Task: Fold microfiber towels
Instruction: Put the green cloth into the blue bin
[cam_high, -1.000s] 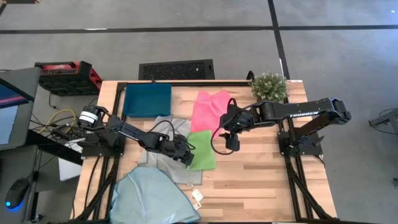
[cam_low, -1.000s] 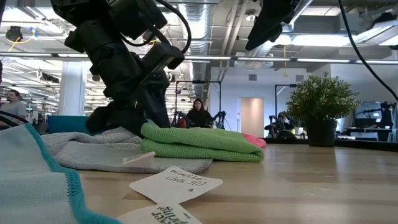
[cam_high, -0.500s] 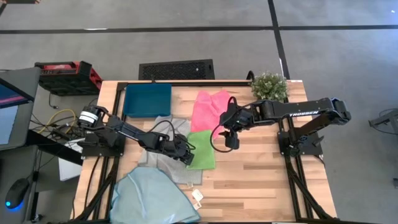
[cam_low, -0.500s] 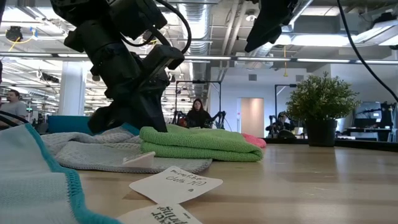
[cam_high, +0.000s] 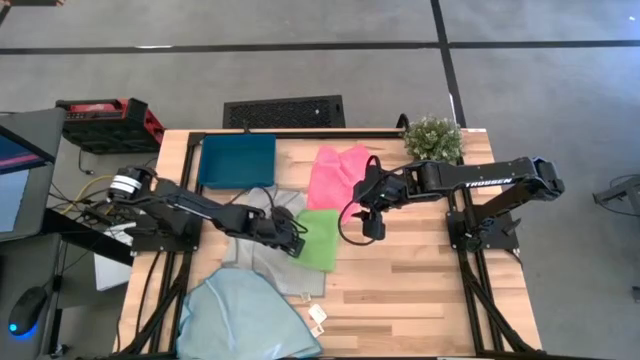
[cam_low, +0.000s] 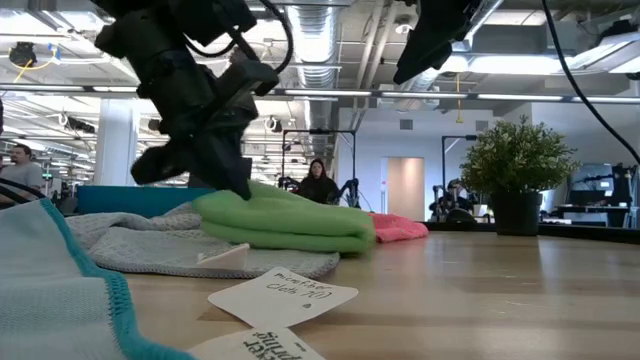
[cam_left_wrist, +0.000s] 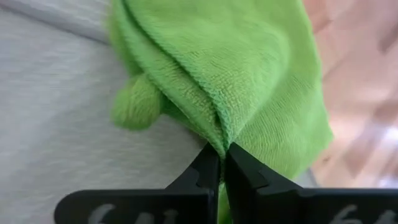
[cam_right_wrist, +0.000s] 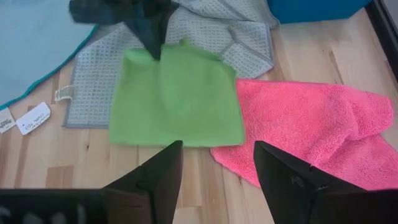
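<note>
The table (cam_high: 420, 290) holds four cloths: light blue towel (cam_high: 245, 315) at the near edge, grey towel (cam_high: 270, 205) mid-left, pink towel (cam_high: 338, 172) farther back, and the green towel (cam_high: 320, 238) folded in the middle, partly over the grey. The left gripper (cam_high: 297, 243) is clamped on the green towel's edge; the right gripper (cam_high: 372, 232) hovers just beside it, fingers spread, holding nothing. To do this step well, I'd say carry the pinched edge low and level so the layers stay stacked — and don't snag the grey one. The left wrist view shows the pinch itself, both layers in the tips; the high view hides that. The low view shows the fold's thickness — the right wrist view shows the outline.
</note>
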